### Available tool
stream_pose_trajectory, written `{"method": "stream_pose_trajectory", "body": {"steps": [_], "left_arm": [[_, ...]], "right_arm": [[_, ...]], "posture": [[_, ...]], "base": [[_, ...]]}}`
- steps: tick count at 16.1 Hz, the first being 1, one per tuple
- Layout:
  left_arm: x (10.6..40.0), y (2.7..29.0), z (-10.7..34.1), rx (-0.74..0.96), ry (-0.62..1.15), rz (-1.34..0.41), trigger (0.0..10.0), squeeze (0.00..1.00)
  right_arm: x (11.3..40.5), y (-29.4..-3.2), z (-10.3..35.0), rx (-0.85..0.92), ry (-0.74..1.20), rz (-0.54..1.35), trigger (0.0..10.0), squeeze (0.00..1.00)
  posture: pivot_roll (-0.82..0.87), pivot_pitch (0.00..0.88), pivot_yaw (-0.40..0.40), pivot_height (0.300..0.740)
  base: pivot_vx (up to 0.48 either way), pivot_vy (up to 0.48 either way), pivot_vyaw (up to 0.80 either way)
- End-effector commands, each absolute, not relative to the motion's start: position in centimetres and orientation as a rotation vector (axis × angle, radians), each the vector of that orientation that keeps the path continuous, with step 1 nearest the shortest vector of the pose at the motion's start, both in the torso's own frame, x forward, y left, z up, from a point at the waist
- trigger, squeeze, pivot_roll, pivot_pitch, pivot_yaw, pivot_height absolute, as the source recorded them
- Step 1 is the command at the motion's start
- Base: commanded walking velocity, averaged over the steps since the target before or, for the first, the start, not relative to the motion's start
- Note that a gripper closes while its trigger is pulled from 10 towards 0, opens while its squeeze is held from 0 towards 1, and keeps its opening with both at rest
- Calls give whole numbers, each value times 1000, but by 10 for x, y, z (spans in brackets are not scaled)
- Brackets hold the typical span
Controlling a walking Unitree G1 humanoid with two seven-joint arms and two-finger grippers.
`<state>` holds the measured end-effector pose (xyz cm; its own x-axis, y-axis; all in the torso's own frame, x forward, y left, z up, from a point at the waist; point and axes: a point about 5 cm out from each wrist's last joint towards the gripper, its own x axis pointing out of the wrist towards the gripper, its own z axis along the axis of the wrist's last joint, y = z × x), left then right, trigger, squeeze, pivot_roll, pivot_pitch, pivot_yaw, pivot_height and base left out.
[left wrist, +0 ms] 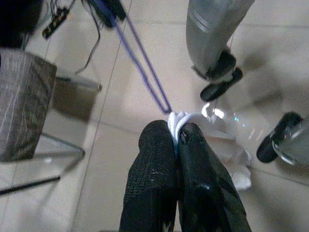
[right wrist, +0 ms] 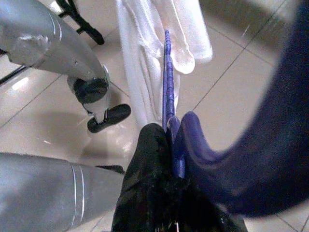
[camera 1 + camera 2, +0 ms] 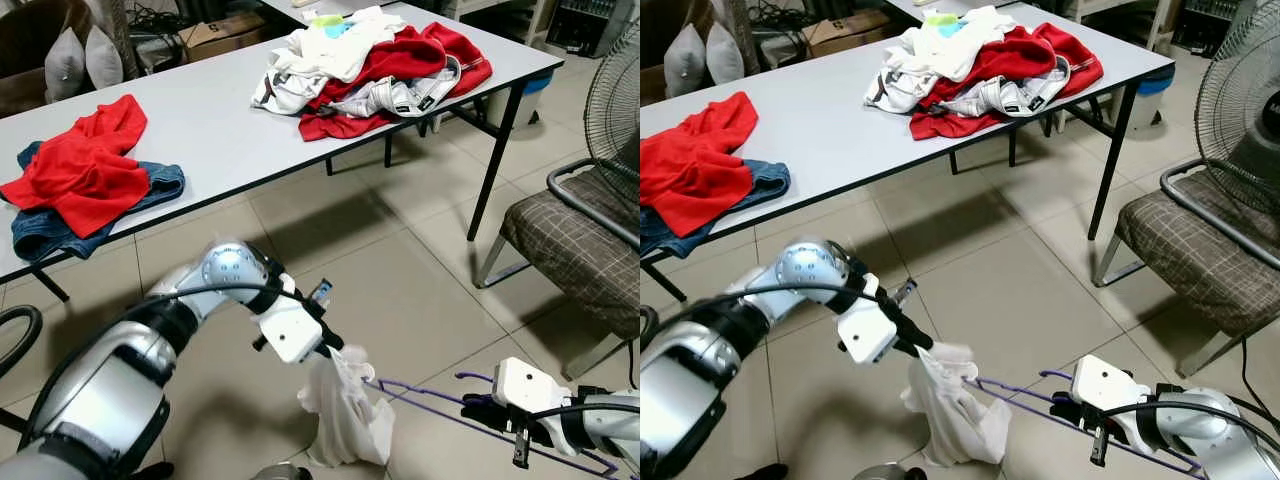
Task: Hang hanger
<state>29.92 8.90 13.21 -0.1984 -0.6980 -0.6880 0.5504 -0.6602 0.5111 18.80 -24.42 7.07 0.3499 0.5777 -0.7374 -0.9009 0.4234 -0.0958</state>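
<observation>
1. Nearest the camera, the left tool [image 3: 338,347] pinches the top of a white cloth [image 3: 345,412], its two black fingers [image 1: 154,164] pressed together on a bunched fold.
2. From that pinch the cloth hangs limp above the tiled floor [image 3: 400,290], low in front of the robot.
3. One end of a purple hanger [image 3: 430,403] sits in the cloth at the pinch, and the hanger runs from there across to the robot's right, roughly level.
4. Partway along, the right tool [image 3: 487,410] is clamped on the hanger; the right wrist view shows its black fingers [image 2: 149,159] tight against the purple bar, with the curved hook blurred just beside them.
5. So the hanger is held in the air by the right tool alone, while the left tool carries the cloth.
6. Behind them stands a grey desk [image 3: 210,130] on black legs.
7. A pile of red, white and grey clothes [image 3: 375,65] lies on its right part.
8. A red shirt [image 3: 85,165] lies over blue jeans [image 3: 50,232] on its left part, well apart from the pile.
9. On the right a chair [image 3: 575,240] with a checked seat stands on the floor, with a fan [image 3: 615,95] just behind it.
</observation>
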Motion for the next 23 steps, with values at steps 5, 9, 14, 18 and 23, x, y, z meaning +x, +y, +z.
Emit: {"method": "stream_pose_trajectory", "body": {"steps": [5, 9, 14, 18, 23], "left_arm": [[287, 66, 147, 1166, -336, -1985, 10000, 0], [285, 54, 160, 1122, -415, -1942, 10000, 0], [287, 51, 174, 1074, -458, -1877, 10000, 0], [295, 67, 182, 1017, -413, -1750, 10000, 0], [313, 94, 161, 984, -222, -1536, 10000, 0]], "right_arm": [[192, -240, 56, -518, 731, 1052, 10000, 0], [185, -233, 38, -465, 802, 1098, 10000, 0], [190, -237, 13, -313, 875, 889, 10000, 0], [207, -250, 6, 255, 709, 353, 10000, 0], [200, -239, 37, 646, 486, 219, 10000, 0]], "posture": [[3, 56, 132, 740], [4, 42, 120, 740], [4, 39, 116, 740], [1, 37, 126, 740], [-12, 11, 116, 740]], "base": [[0, 0, 0], [0, 0, 0], [0, 0, 0], [0, 0, 0], [0, 0, 0]]}}
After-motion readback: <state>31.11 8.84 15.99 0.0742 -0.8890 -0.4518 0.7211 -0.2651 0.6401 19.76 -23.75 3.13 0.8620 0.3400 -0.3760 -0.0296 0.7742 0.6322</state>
